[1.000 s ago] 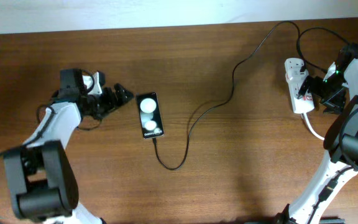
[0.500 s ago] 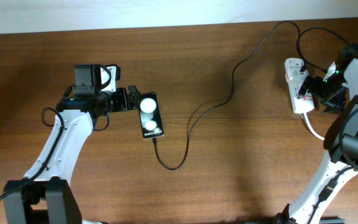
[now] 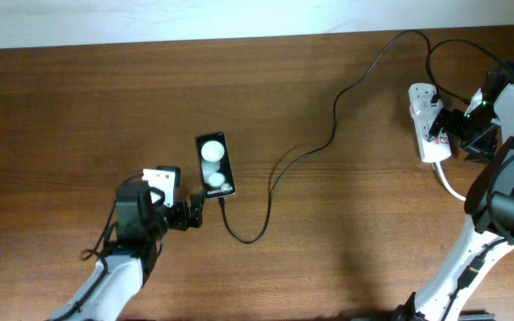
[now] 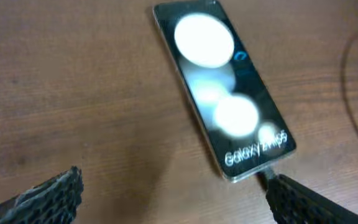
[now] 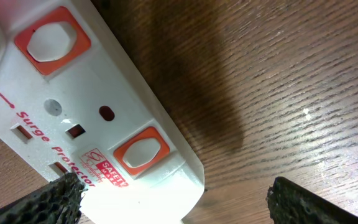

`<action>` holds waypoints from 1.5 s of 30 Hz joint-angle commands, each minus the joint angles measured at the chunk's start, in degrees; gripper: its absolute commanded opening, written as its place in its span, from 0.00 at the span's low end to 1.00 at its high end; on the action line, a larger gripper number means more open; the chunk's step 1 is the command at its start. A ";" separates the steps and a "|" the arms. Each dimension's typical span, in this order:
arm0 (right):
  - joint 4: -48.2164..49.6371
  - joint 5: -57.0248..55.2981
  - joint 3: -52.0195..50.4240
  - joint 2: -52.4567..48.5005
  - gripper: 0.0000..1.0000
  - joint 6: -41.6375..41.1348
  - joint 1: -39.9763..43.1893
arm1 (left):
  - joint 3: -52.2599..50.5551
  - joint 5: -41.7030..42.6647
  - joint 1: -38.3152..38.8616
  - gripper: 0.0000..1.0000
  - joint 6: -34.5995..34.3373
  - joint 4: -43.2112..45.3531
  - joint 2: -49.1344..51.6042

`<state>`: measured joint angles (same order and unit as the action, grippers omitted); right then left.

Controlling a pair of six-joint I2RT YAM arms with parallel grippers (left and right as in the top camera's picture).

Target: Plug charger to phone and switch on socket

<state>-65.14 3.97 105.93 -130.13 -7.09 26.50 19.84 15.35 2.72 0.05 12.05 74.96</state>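
**LEFT GRIPPER (image 3: 196,214) RELOCATING TO THE CONNECTOR END OF THE PHONE (image 3: 214,165)**

Compared with half a second earlier, the left gripper is no longer sitting at 9 o'clock of the phone. It is now standing at 7 o'clock of it, just beside the end carrying the white text. The right gripper (image 3: 444,127) is holding the same station at the socket (image 3: 426,134).

1. Left gripper: the jaws are standing wide and gripping nothing. In the left wrist view the fingers (image 4: 48,196) are framing the phone's near end, with the connector tip (image 4: 265,179) lying just beside the right-hand finger. This placement is judged to be preparing a pinch on the tip, or a check of it.
2. Charger (image 3: 333,125): the black cable is running from the phone's 6 o'clock end and looping on the table (image 3: 346,232). It is then climbing toward 1 o'clock and round to the socket. The tip is touching the phone's port edge; whether it is fully seated cannot be told.
3. Phone: it is lying flat, screen up, left of the table's centre.
4. Right gripper: the jaws are standing wide and empty, hovering at the socket near the table's 2 o'clock edge. The right wrist view is showing an orange switch (image 5: 140,152) just ahead of the fingers, a position suited to pressing it.

By judgement, confirming the tip and pressing the switch are remaining.
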 commanded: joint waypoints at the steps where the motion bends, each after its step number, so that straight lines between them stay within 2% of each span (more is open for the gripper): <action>1: 0.07 -1.18 0.81 -1.40 0.99 0.24 0.15 | -4.02 -0.17 0.02 0.99 0.85 1.27 -2.34; 3: 0.09 -1.18 0.81 -1.40 0.99 0.24 0.15 | -6.71 -0.17 0.02 0.99 0.87 2.78 -3.19; 5: 0.09 -1.18 0.81 -1.40 0.99 0.24 0.15 | -11.47 -0.17 0.02 0.99 0.85 9.46 -4.55; 7: 0.09 -1.18 0.81 -1.40 0.99 0.26 0.15 | -13.27 -0.15 0.02 0.99 0.85 11.21 -6.03; 10: 0.09 -1.18 0.81 -1.40 0.99 0.24 0.15 | -18.73 -0.92 0.02 0.99 0.85 11.39 -14.86; 18: 0.09 -1.18 0.81 -1.40 0.99 0.24 0.15 | -19.37 -5.20 0.28 0.99 0.90 -14.64 -40.30; 21: 0.09 -1.18 0.81 -1.40 0.99 0.24 0.15 | -19.37 -6.23 0.28 0.99 0.90 -15.89 -44.59; 26: 0.07 -1.18 0.81 -1.40 0.99 0.24 0.15 | -19.37 -6.38 0.28 0.99 0.90 -16.00 -62.93; 32: 0.07 -1.18 0.81 -1.40 0.99 0.24 0.15 | -19.37 -6.43 1.27 0.99 1.33 -16.04 -74.03; 34: 0.07 -1.18 0.81 -1.40 0.99 0.26 0.15 | -19.37 -6.88 2.56 0.99 2.25 -16.11 -74.69; 37: 0.09 -1.18 0.81 -1.40 0.99 0.24 0.15 | -19.37 -9.11 2.54 0.99 7.21 -16.33 -74.66; 45: 0.09 -1.18 0.81 -1.40 0.99 0.24 0.15 | -19.34 -9.16 2.49 0.99 7.15 -16.20 -74.66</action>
<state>-65.14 3.95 105.97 -130.19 -7.07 26.50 0.69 7.01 5.04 6.28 -3.81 0.89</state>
